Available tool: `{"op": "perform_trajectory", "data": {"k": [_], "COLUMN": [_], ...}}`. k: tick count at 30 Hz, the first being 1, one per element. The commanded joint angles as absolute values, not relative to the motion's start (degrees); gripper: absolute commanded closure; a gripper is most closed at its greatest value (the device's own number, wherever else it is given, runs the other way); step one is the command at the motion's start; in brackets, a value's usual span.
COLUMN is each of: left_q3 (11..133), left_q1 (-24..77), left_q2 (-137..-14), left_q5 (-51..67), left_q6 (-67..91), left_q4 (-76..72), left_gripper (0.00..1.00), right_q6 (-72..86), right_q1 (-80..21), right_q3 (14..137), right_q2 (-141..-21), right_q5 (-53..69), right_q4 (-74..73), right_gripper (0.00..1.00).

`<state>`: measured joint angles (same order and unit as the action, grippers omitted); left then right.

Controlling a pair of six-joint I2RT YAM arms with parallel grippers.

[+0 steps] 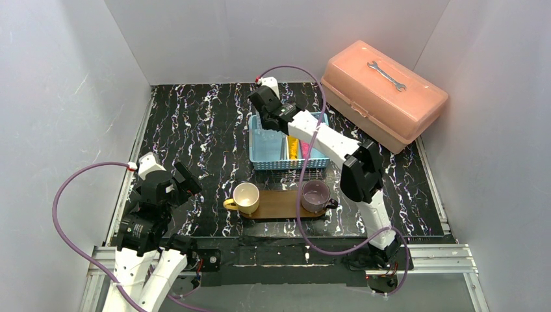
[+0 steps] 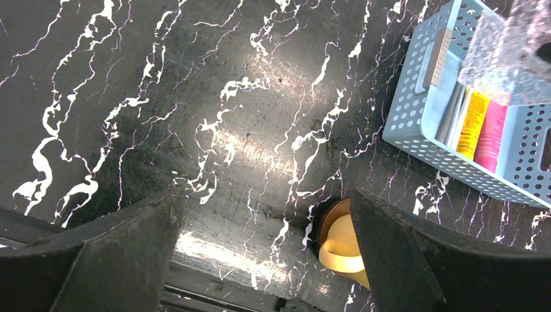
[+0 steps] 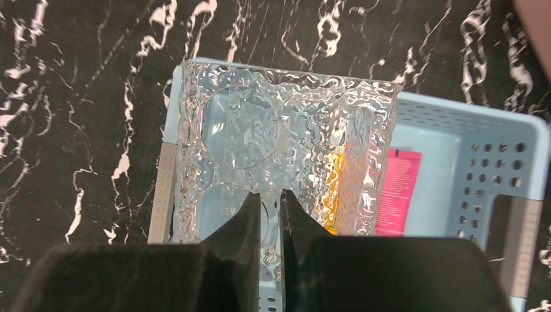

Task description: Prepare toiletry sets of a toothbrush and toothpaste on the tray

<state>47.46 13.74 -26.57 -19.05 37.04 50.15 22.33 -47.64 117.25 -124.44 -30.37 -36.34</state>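
The brown wooden tray (image 1: 279,205) lies near the table's front, with a cream cup (image 1: 246,197) at its left end and a purple cup (image 1: 315,195) at its right end. The blue basket (image 1: 260,155) behind it holds the yellow toothpaste (image 2: 473,123), the pink toothpaste (image 3: 397,192) and pale toothbrushes (image 2: 455,114). My right gripper (image 3: 271,198) is shut on the wall of a clear square container (image 3: 286,143) and holds it over the basket's left half. My left gripper (image 2: 266,201) is open and empty, above bare table left of the tray.
A pink plastic toolbox (image 1: 383,94) with a wrench (image 1: 386,75) on its lid stands at the back right. White walls enclose the table on three sides. The right arm reaches past the tray's right end and over the basket.
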Motion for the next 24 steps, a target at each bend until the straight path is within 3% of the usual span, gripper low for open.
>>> {"op": "perform_trajectory", "data": {"k": [1, 8, 24], "left_q3": [47.1, 47.1, 47.0], "left_q1": [13.7, 13.7, 13.7], "left_q2": [-27.5, -27.8, -28.9], "left_q5": [-19.7, -19.6, -16.8], "left_q6": [36.1, 35.9, 34.5], "left_q4": [50.5, 50.5, 49.5], "left_gripper": [0.02, 0.02, 0.02], "right_q6": [18.3, 12.2, -8.8], "right_q1": [-47.4, -47.4, -47.4], "right_q3": [116.9, 112.6, 94.6], "right_q2": [-117.8, -111.3, -91.8], "right_q5": [-33.1, -30.5, -9.5], "right_q4": [-35.8, -35.6, -34.4], "right_gripper": [0.99, 0.99, 0.99]}}
